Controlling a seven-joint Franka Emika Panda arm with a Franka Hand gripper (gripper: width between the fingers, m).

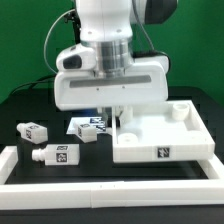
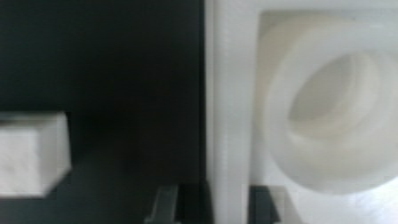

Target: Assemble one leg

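The main risk, as I judge it, is the large tray-shaped part [image 1: 160,135] getting swung or tipped. The wrist view shows the two dark fingers [image 2: 175,208] standing either side of its raised rim, so a sideways move could swing it through the air toward the marker board [image 1: 88,125]. A hold on that one edge could let so wide a piece swing or slip. The fingers press the rim, though the tips are blurred and cut off by the frame edge.

No leg is held. In the exterior view, one leg [image 1: 32,131] lies on its side on the table at about nine o'clock from the tray-shaped part. A second leg [image 1: 55,154] lies at about eight o'clock, and both are well apart from the fingers. Each is a small white oblong block with black-and-white tags on more than one face, and looks light and smooth, so likely to skid if nudged
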